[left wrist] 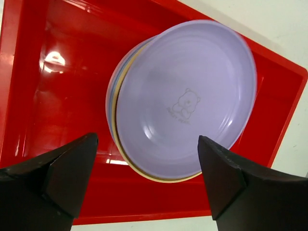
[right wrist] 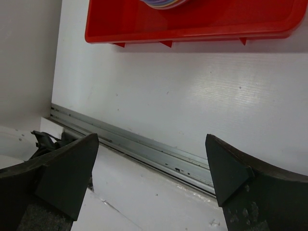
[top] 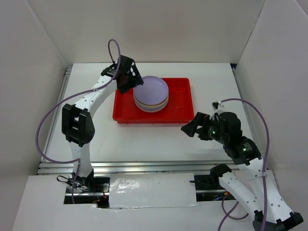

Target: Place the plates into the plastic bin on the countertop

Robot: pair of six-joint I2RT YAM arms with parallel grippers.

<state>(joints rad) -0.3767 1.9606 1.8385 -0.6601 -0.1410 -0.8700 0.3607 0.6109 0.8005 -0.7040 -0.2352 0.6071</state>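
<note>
Top external view is showing the metal rail [top: 144, 166] running along the near edge of the white countertop [top: 144, 144]. Just beyond it, on the right, the right gripper [top: 189, 126] is hanging over bare tabletop, pointing left toward the near right corner of the red plastic bin [top: 182, 98] and staying clear of it. In the right wrist view its fingers [right wrist: 72, 163] are standing wide apart with nothing between them, the rail [right wrist: 144, 149] and the bin's near wall [right wrist: 192, 24] lying ahead.

The bin is sitting in the middle of the countertop, and the plates [top: 151, 94] are resting inside it as one stack near its centre. A lilac plate [left wrist: 192, 106] is lying on top, carrying a faint bear print [left wrist: 185, 103], and yellow and pale blue rims are peeking out beneath it at the left.

Farther back, the left gripper [top: 130, 83] is hovering over the bin's left part, just beside the stack. Its jaws are spread wide and are gripping nothing; in the left wrist view the stack is showing in the gap between the fingers [left wrist: 72, 173].
</note>
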